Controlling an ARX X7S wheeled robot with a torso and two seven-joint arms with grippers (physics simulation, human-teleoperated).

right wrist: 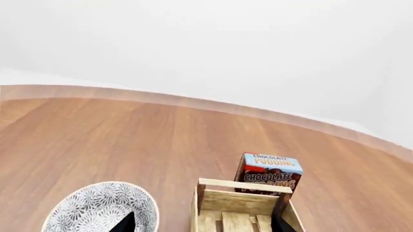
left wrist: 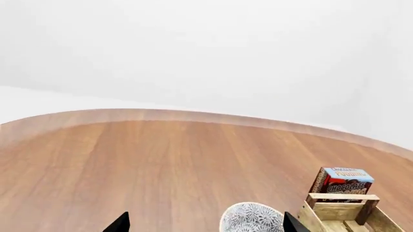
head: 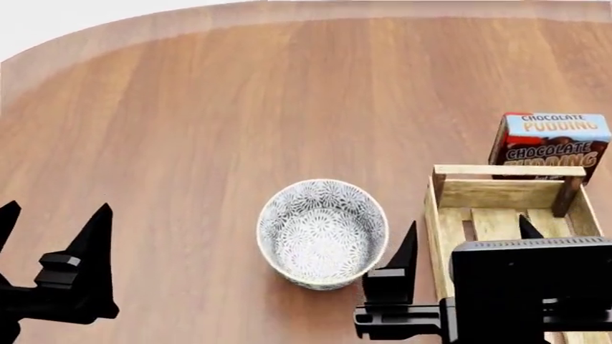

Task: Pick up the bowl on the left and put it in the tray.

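The bowl, white with a dense dark floral pattern, stands upright on the wooden table. It also shows in the left wrist view and the right wrist view. The tray, a light-wood slatted crate, lies just right of it, also seen as the tray. My left gripper is open, low and well to the left of the bowl, holding nothing. My right gripper is open above the tray's near part, one finger hanging between bowl and tray. Both left gripper and right gripper are empty.
A chocolate pudding box stands upright just behind the tray's far end rail, also seen as the box and the box. The table's curved edge runs along the far side, with a white wall beyond.
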